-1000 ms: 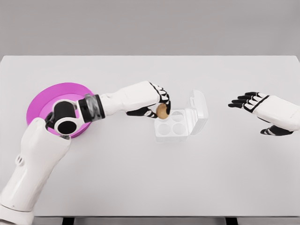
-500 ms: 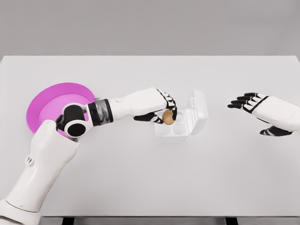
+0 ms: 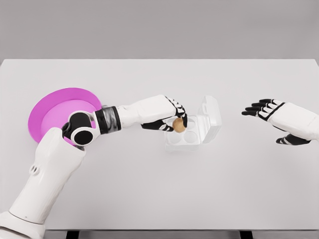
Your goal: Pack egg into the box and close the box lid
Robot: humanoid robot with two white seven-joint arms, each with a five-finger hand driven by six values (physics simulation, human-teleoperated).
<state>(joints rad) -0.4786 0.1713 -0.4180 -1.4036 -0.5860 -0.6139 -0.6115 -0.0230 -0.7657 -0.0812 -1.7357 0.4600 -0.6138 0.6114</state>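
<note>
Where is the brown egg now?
Centre of the head view: the small brown egg is in the left hand, over the white box's rear-left cup.

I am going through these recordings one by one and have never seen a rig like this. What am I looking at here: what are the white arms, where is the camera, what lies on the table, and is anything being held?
This is a simulator's render, seen from a camera on a humanoid robot's head, looking down at a white table. The two white arms are the robot's own, each ending in a five-finger hand. The left hand reaches in from the left and grips a brown egg over the rear-left part of a small white egg box. The box's lid stands open on its right side. The right hand hovers at the right, fingers spread, holding nothing. A pink plate lies at the left, partly hidden by the left arm.
</note>
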